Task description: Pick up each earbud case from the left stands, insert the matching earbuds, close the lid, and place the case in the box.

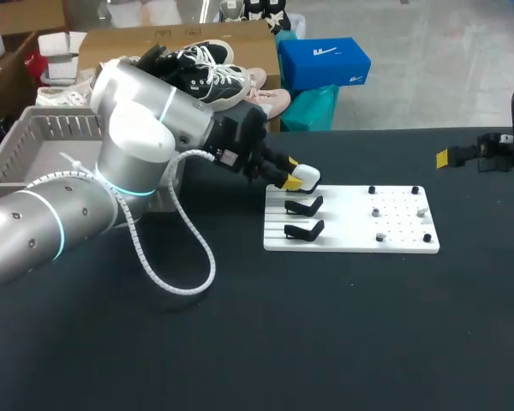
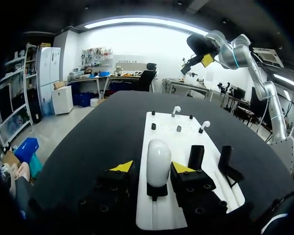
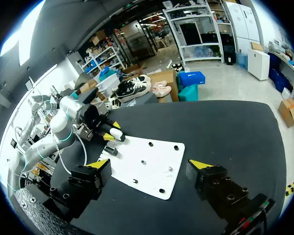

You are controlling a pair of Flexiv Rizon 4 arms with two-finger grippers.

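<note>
White case (image 2: 158, 159) btwn spread left claw (image 2: 152, 168) tips; head view hides gap.

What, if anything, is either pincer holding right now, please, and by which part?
Nothing. The left pincer straddles the white oval earbud case on its black stand, fingers not closed on it; the right pincer is empty.

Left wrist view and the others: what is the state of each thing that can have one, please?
earbud case: lid closed, upright on its stand, not lifted.
left hand: open, one finger on each side of the case.
right hand: open, empty.
other two stands: empty.
earbuds: outside the case, on the white board.
</note>
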